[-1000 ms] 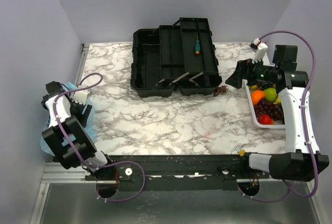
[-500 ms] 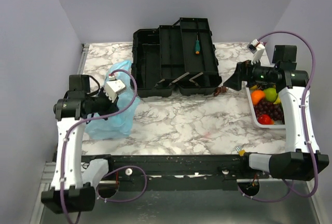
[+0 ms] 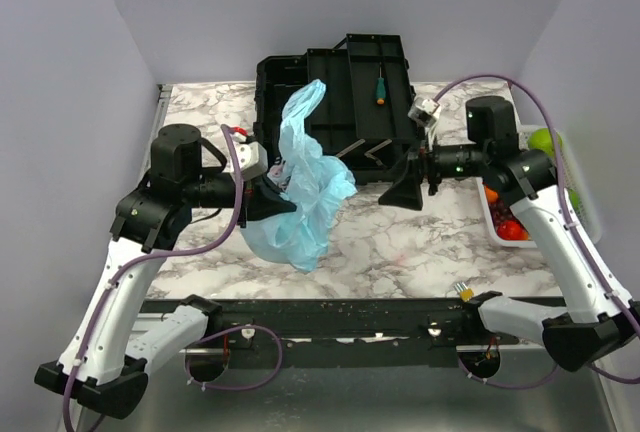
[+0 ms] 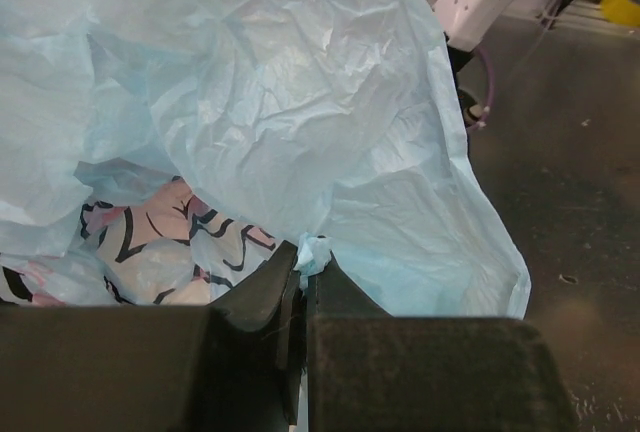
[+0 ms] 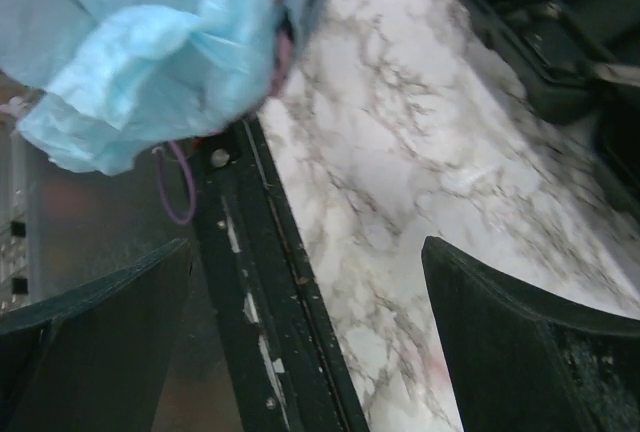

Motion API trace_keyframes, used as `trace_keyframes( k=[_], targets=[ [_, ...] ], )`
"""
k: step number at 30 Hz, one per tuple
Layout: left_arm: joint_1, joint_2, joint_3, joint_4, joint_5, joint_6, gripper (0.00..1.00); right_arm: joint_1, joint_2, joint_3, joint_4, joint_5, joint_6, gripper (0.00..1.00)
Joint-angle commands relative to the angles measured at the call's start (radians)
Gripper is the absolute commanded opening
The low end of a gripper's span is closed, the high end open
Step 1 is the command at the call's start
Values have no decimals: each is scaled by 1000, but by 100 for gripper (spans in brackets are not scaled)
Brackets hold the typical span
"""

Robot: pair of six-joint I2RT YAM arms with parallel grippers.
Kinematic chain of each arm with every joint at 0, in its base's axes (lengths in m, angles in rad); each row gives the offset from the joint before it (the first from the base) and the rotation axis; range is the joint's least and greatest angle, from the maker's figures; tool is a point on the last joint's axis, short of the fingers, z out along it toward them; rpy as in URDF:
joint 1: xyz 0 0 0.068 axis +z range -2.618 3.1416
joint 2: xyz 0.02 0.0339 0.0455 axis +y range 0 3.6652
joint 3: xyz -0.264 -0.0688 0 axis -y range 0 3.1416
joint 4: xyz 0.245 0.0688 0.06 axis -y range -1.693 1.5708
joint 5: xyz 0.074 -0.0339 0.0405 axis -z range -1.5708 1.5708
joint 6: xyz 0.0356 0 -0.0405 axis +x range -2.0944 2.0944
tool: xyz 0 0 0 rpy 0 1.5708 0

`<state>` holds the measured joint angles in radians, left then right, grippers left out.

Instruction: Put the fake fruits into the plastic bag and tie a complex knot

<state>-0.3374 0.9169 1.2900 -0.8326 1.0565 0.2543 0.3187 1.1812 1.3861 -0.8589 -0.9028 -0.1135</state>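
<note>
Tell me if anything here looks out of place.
Nothing spilled or broken. The black toolbox stands open with a lone green-handled screwdriver in its tray; the plastic bag hangs crumpled from the left gripper.

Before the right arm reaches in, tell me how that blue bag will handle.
Likely floppy: the plastic bag hangs crumpled where the left gripper pinches it. Probably light: one pinched edge holds it up. Its loose top may sway away from the open right gripper.

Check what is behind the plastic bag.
The black toolbox stands behind the plastic bag, a screwdriver lying in it. The bag covers part of its left side; anything there is hidden.
</note>
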Motion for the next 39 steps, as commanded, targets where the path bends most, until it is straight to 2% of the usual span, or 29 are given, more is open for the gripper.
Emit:
trace_keyframes(
  k=[1, 8, 11, 12, 13, 15, 16, 17, 18, 20, 23, 26, 30, 34, 38, 39],
  targets=[
    [-82, 33, -35, 291, 113, -135, 0, 158, -23, -50, 199, 4, 149, 100],
    [-161, 71, -60, 398, 152, -146, 0, 389, 9, -103, 348, 86, 217, 100],
    [-184, 65, -76, 423, 150, -163, 0, 409, 25, -115, 427, 94, 265, 100],
    [-184, 62, -78, 421, 153, -167, 0, 409, 27, -118, 448, 101, 279, 95],
    [-183, 56, -80, 416, 153, -168, 0, 409, 24, -120, 461, 108, 280, 85],
    [-157, 34, -89, 412, 152, -176, 0, 410, 4, -125, 451, 150, 265, 56],
    [-122, 19, -107, 431, 163, -206, 0, 410, -16, -131, 441, 180, 252, 32],
    [-85, 4, -123, 451, 178, -229, 0, 410, -37, -138, 419, 216, 233, 14],
    [-34, -9, -140, 455, 191, -242, 0, 409, -64, -149, 396, 271, 226, 1],
    [60, -35, -158, 432, 209, -242, 0, 408, -112, -164, 332, 364, 203, 1],
    [199, -61, -154, 325, 204, -146, 0, 379, -174, -203, 240, 461, 177, 1],
    [318, -70, -151, 217, 175, -51, 0, 322, -232, -269, 167, 483, 163, 1],
    [457, -55, -153, 167, 126, 6, 0, 307, -307, -337, 127, 526, 146, 1],
    [566, -5, -138, 204, 83, -44, 0, 307, -342, -348, 106, 606, 123, 1],
    [591, 28, -115, 179, 166, -7, 0, 306, -344, -363, 118, 647, 43, 1],
    [561, 22, -110, 135, 197, 40, 0, 307, -330, -352, 115, 622, 26, 9]
  ],
)
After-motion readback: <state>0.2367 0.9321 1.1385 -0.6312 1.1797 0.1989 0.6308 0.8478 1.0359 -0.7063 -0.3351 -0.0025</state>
